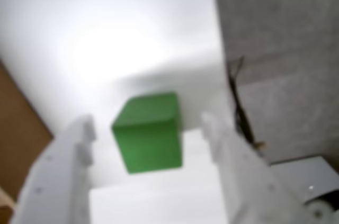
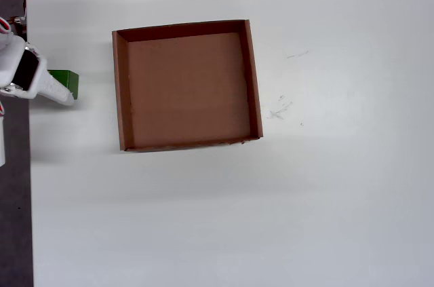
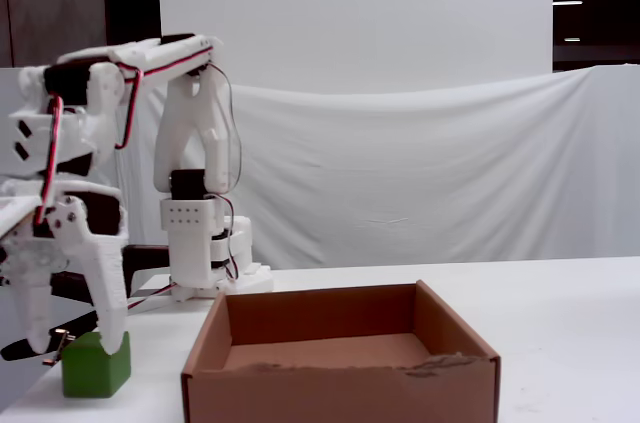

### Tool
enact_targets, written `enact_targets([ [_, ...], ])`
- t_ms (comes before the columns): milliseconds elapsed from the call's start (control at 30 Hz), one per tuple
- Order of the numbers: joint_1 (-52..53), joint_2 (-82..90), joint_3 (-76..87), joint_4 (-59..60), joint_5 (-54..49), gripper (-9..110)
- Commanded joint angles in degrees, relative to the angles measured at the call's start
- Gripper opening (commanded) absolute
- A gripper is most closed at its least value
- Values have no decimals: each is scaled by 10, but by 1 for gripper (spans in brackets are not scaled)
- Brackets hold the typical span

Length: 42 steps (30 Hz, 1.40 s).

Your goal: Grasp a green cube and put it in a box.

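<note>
The gripper (image 1: 151,128) is partly open, with its two white fingers (image 1: 63,171) standing on both sides of the green cube (image 1: 149,131). In the wrist view there is a clear gap between the cube and each finger, so nothing is held. In the fixed view the gripper (image 3: 75,343) hangs over the cube (image 3: 96,365) with its fingertips low, near the cube's top edge; if one of them touches the cube I cannot tell.

The cube sits on the white table (image 2: 325,192), near the table's left edge in the overhead view, just to the left of the box (image 2: 120,90) and apart from it. The box (image 3: 340,383) is a shallow brown cardboard tray and its bottom is bare.

The table is plain white, with some small dark marks (image 2: 279,107) to the right of the box in the overhead view. Behind the table in the fixed view hangs a white cloth (image 3: 420,173), and the room beyond it is dark. The arm's base (image 3: 205,263) stands at the back of the table.

In the overhead view the gripper (image 2: 57,90) covers most of the cube (image 2: 70,81), and only a green corner shows. The wrist view is blurred, and the left edge of the fixed view cuts the arm off.
</note>
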Motion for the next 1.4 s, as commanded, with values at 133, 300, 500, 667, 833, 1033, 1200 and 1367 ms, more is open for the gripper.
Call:
enact_targets([
  [133, -11, -10, 3, -14, -11, 28],
  [300, -15, -18, 9, -21, -11, 28],
  [500, -20, -21, 22, -30, -11, 28],
  [667, -23, -21, 37, -38, -11, 27],
  [833, -24, -19, 49, -42, -11, 26],
  [1033, -25, -18, 54, -45, -11, 23],
  [1200, -25, -17, 56, -44, -11, 19],
  [1367, -25, -16, 58, -45, -11, 16],
])
